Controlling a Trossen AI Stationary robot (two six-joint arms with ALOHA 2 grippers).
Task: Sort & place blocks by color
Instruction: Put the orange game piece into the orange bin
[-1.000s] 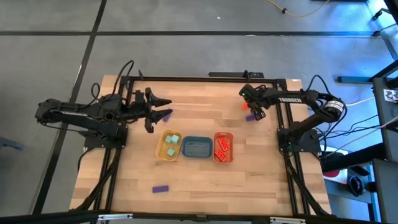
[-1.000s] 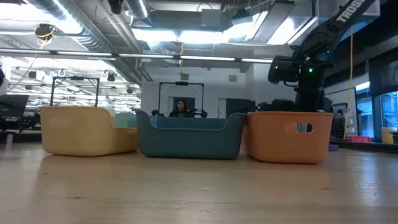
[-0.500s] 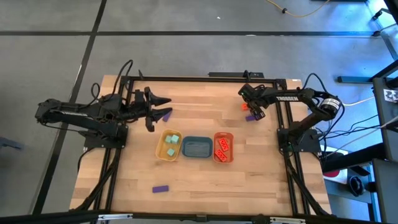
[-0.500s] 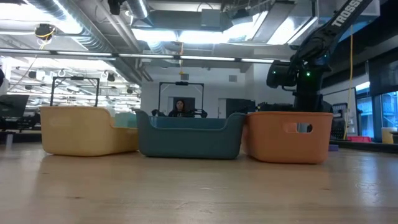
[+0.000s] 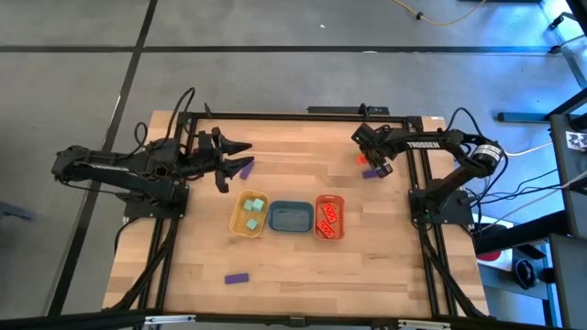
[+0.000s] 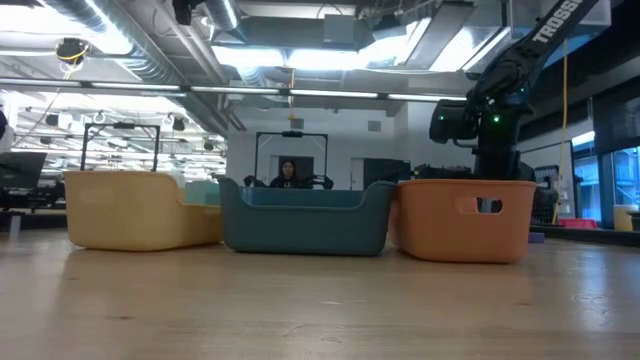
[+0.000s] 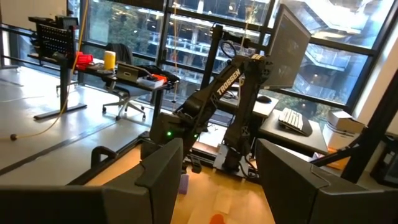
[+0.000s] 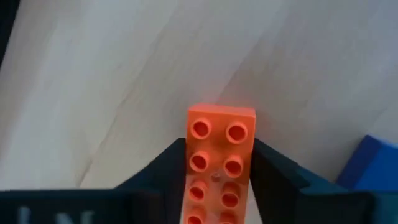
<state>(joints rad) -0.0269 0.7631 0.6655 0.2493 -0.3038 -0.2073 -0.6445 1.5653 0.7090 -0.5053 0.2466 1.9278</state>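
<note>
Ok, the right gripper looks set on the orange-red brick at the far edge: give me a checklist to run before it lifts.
1. Orange-red brick between the right gripper fingers: ok, a finger sits against each long side.
2. Grip fully closed: cannot tell.
3. Brick on the table: ok, not yet lifted.
4. Purple bar beside the gripper clear of the fingers: ok in the right wrist view, it lies off to one side.
5. Orange tray has room: ok, two bricks inside, space left.
6. Left gripper out of the way: ok, open, hovering on the left side of the table.
</note>
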